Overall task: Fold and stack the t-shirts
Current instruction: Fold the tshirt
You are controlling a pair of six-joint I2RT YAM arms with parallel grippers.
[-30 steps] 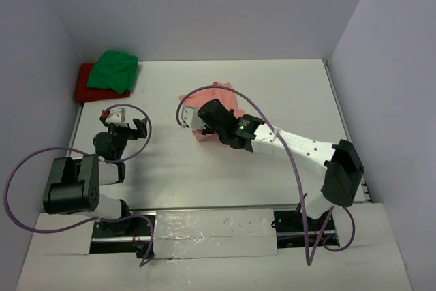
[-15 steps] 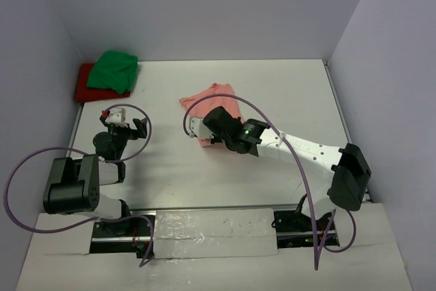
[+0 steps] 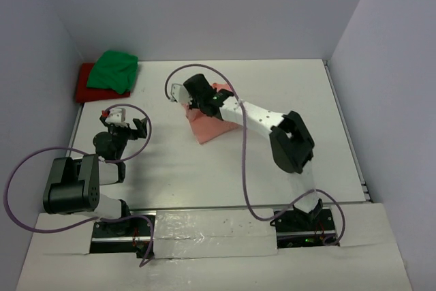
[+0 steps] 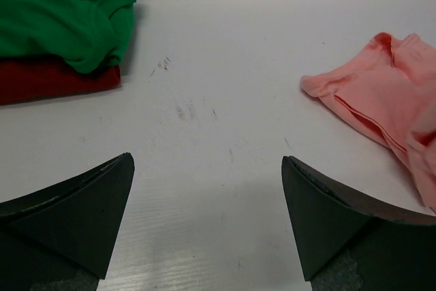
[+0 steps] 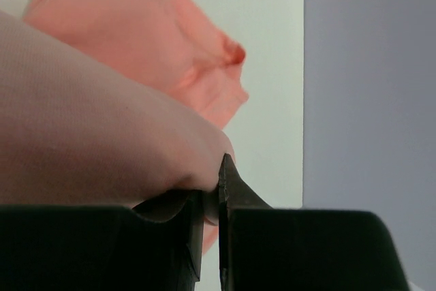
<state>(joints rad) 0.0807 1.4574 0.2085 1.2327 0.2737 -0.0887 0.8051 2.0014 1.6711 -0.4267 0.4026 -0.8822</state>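
Worktop [image 3: 286, 100]: white and walled; it carried all three shirts.
Stack: the green shirt [image 3: 114, 69] lay on the red shirt [image 3: 83, 86] in the far left corner.
Pink shirt [image 3: 214, 126]: bunched near mid-worktop, well apart from the stack, with its long axis running roughly from far left to near right.
Right fingers [image 5: 235, 195]: clenched on a fold at the pink shirt's far-left end, with the rest of the cloth trailing back toward the arm's base.
Left fingers [image 4: 75, 202]: spread wide and holding nothing, low over bare worktop near the left edge.
Key relation: the stack lay to the left of the gripped fold and farther back. The left arm was nearer the stack, but only the right arm held the shirt.
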